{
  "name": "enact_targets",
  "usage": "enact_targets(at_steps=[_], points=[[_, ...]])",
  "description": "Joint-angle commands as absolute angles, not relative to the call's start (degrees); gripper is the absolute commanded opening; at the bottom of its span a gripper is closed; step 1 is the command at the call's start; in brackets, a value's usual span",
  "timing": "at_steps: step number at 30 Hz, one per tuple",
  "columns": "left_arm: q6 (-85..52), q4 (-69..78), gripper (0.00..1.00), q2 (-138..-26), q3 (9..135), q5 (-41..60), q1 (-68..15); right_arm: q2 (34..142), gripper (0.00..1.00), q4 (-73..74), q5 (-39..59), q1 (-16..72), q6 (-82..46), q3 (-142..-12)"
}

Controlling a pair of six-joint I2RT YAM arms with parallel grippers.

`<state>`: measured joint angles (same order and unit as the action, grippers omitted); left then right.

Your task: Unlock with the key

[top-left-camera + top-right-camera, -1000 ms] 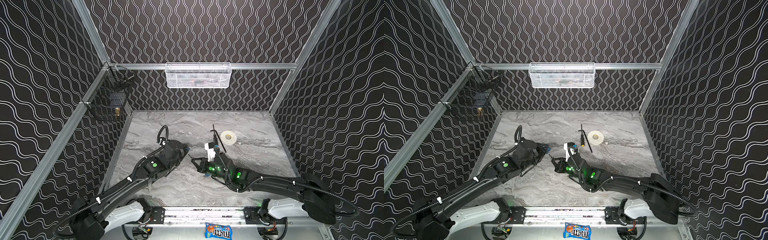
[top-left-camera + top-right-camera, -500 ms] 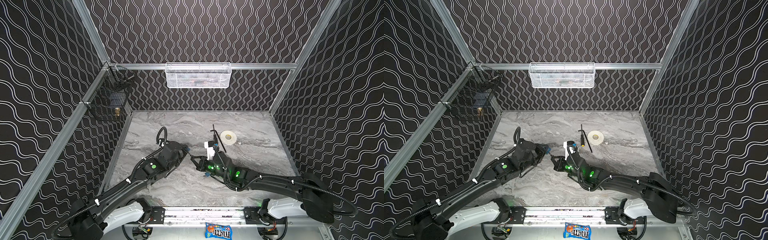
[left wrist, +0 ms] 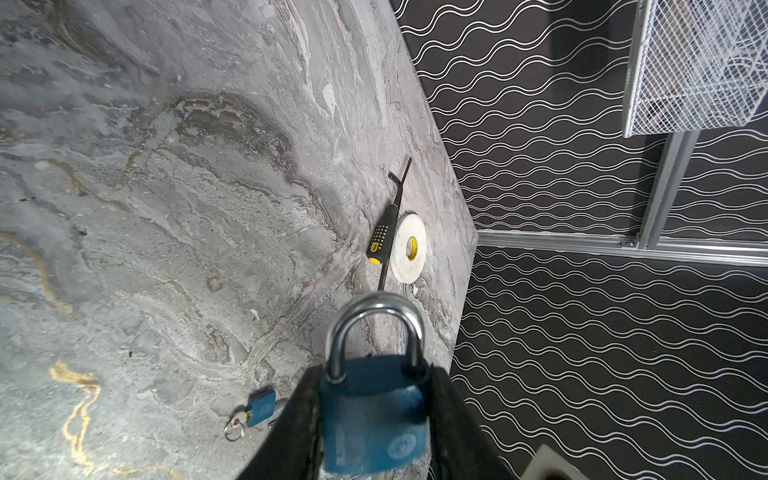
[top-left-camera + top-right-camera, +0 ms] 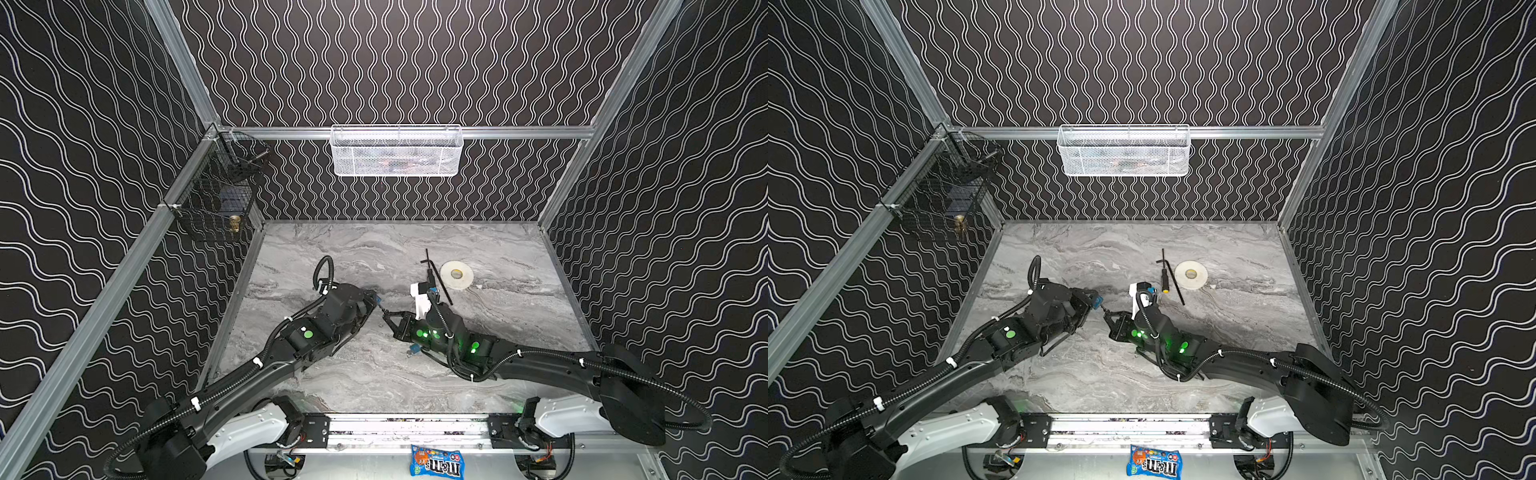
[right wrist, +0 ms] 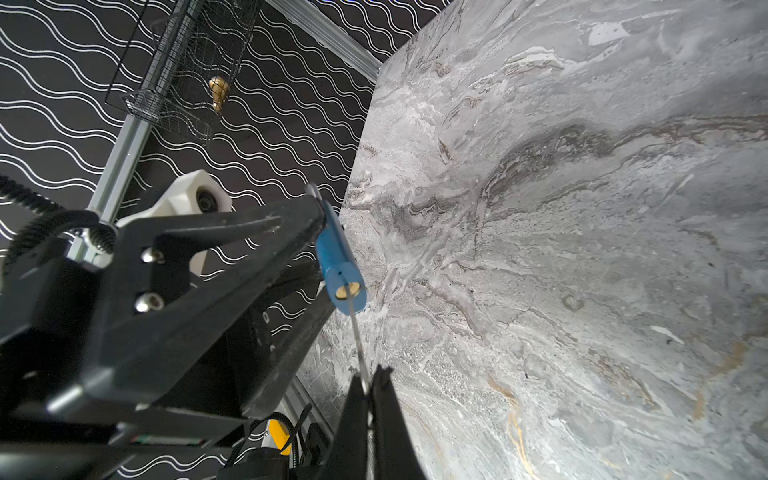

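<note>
The left gripper (image 3: pixel 372 376) clamps the blue padlock (image 3: pixel 374 419), while the right gripper (image 5: pixel 368 379), closed on the key (image 5: pixel 358 343), holds its blade at the padlock's keyway (image 5: pixel 347 290).

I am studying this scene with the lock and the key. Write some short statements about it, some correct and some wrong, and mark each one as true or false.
1. The left gripper holds a blue padlock by its body. True.
2. The padlock's shackle stands open. False: both of its legs sit in the body, so it is closed.
3. The right gripper has its jaws shut on a thin key. True.
4. The right gripper also holds the tape roll. False: the roll lies flat on the table, beside the screwdriver.
5. A smaller blue padlock lies on the table. True.
</note>
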<state>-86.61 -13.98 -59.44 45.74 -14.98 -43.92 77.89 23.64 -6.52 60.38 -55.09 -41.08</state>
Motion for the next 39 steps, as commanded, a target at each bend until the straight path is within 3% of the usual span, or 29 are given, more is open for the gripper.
enact_targets(at_steps=[1, 9, 16, 26, 39], points=[[-87.95, -10.26, 0.0, -59.59, 45.45, -13.39, -43.86, 78.22, 0.0, 26.21, -6.45, 60.17, -56.24, -41.76], [-86.2, -9.09, 0.0, -59.85, 45.73, -12.91, -43.88, 78.97, 0.0, 33.65, 2.08, 59.18, -58.41, -41.94], [-82.38, -11.72, 0.0, -60.51, 47.75, -12.13, -43.86, 77.84, 0.0, 31.64, 5.29, 56.26, -61.78, -42.51], [-81.22, -11.38, 0.0, -61.08, 48.47, -12.53, -43.94, 75.93, 0.0, 21.55, -1.62, 57.46, -59.52, -45.71], [-82.71, -9.85, 0.0, -60.65, 48.21, -13.85, -45.29, 76.28, 0.0, 31.26, -1.36, 58.1, -62.11, -42.28]])
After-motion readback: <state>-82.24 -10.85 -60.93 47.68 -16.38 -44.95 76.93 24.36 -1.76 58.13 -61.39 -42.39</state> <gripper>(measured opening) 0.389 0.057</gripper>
